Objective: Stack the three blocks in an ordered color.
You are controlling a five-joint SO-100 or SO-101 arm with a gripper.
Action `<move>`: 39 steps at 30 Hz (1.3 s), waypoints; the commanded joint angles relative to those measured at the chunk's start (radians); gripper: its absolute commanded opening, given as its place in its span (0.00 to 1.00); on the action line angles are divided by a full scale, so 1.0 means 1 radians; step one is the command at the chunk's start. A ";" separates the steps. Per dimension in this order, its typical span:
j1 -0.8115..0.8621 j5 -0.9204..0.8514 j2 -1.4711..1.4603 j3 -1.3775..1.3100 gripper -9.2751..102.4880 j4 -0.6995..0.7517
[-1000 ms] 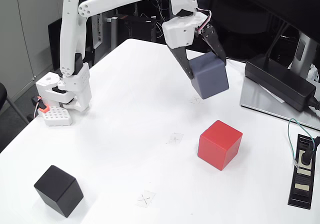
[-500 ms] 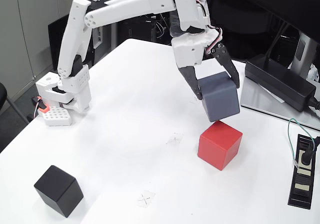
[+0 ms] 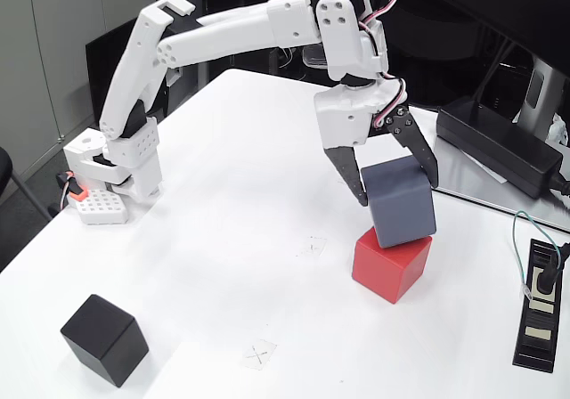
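White table (image 3: 223,194) carrying three cubes, one per colour. Blue-grey block (image 3: 399,201) clamped between the fingers of the gripper (image 3: 398,183), tilted, directly over the red block (image 3: 389,264), contact unclear; probably being lined up for stacking. Black block (image 3: 104,338) well apart at near left, not yet stacked.

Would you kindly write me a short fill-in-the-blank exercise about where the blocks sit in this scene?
1. The claw is shut on the ____ block.
2. That block is directly above the ____ block.
3. The block sitting alone near the table's front-left corner is ____.

Missing words: blue-grey; red; black.
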 commanded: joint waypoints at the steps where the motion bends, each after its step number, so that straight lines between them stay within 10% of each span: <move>1: 0.012 0.008 0.011 -0.043 0.19 0.002; 39: 0.040 0.000 0.021 -0.029 0.44 0.003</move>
